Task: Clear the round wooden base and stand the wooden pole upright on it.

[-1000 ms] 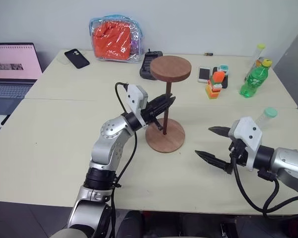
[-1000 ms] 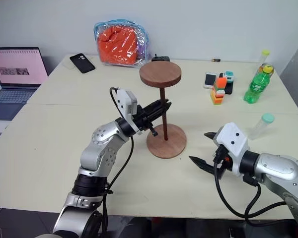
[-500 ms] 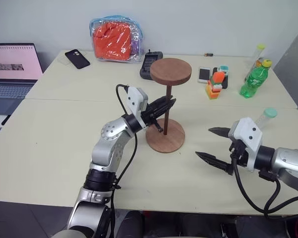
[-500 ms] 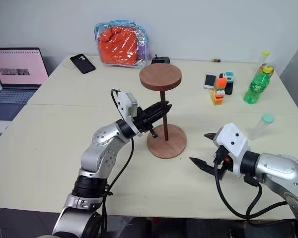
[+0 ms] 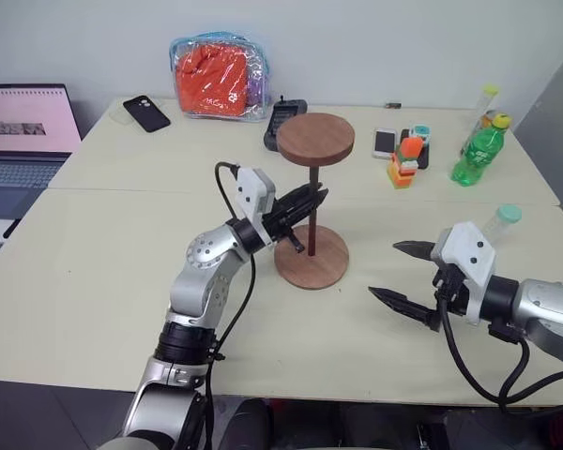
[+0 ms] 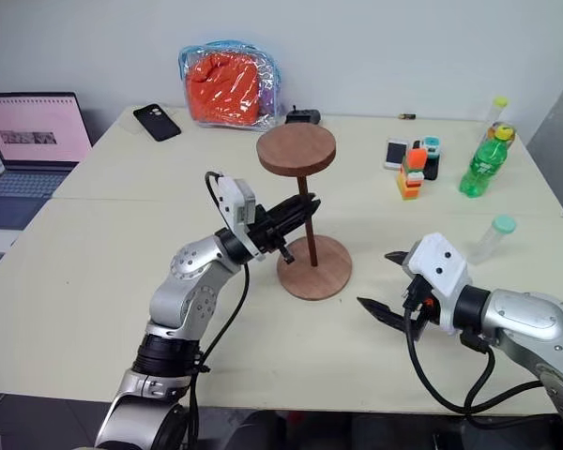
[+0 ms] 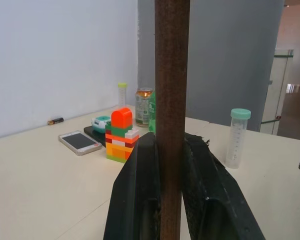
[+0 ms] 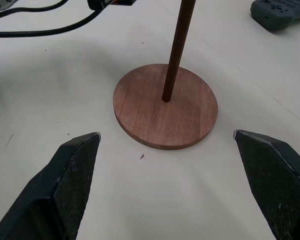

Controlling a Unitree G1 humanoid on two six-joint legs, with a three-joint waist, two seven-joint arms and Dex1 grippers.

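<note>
Left gripper [image 5: 311, 199] is clamped on the wooden pole [image 5: 312, 210] at mid-height, centre of the frame; the pole's long axis runs vertical, foot in the middle of the round wooden base [image 5: 311, 257], small disc uppermost. Right gripper [image 5: 402, 273], lower right, hangs wide apart and empty beside the base, farther from the pole. No writing is legible.

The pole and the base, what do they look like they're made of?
Pole: probably wood, dark brown with a rough matte surface and faint streaks. Base: wood too, reddish brown, smooth matte, fine grain lines across its face.
</note>
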